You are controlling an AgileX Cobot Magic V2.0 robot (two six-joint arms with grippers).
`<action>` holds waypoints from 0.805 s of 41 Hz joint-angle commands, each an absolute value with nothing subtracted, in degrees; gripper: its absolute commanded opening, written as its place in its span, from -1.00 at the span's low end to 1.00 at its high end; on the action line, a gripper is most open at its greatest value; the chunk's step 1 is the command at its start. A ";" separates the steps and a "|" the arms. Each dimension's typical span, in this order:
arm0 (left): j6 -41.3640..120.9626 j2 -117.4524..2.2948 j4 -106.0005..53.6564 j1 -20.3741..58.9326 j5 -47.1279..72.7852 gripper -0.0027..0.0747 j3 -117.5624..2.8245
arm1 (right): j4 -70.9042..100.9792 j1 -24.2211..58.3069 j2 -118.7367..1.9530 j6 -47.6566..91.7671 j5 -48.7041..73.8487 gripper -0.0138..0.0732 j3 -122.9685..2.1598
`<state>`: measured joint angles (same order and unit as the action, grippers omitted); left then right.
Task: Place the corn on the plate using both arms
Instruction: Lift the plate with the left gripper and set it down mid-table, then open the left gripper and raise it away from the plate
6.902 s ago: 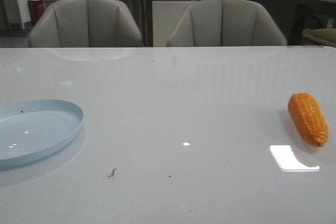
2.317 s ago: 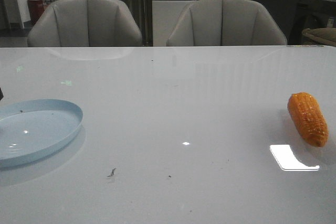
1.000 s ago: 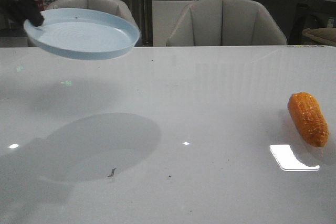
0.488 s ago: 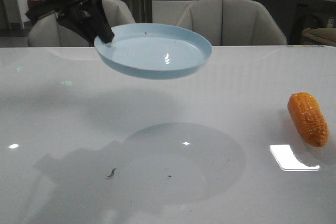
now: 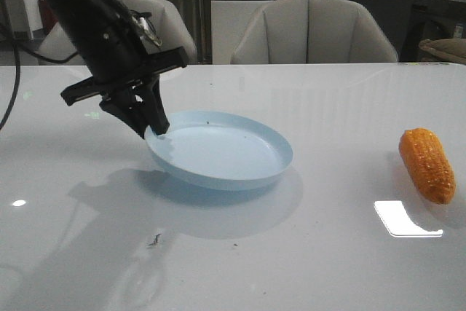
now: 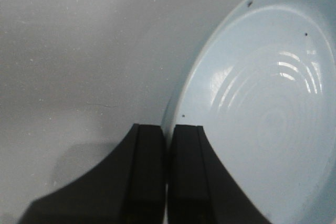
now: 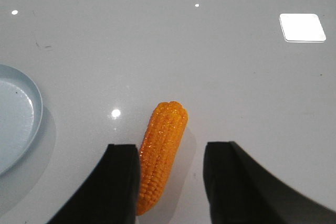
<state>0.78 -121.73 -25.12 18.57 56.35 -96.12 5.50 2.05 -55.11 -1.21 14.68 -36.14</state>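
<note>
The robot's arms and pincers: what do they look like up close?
The left arm is matte black and bulky, with a dark cable looping beside it. Its pincer ends in flat, black, rectangular fingers. The right pincer has matching broad black fingers. No markings show.

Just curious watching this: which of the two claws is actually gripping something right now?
The left gripper: its fingers are pinched shut on the rim of the pale blue plate. The right gripper is open, its fingers apart above the orange corn.
</note>
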 commanded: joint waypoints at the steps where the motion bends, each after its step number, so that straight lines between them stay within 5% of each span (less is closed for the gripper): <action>1: 0.79 -119.28 -27.24 18.96 56.22 -0.62 -97.87 | 5.24 2.07 -54.62 -1.12 10.62 0.25 -38.03; 16: 0.79 -120.11 -27.24 18.82 57.98 0.11 -98.92 | 5.24 2.07 -54.62 -1.12 10.62 0.25 -38.03; 33: 4.75 -118.94 -23.76 16.35 72.71 0.12 -119.17 | 5.24 2.07 -54.62 -1.12 10.50 0.25 -38.03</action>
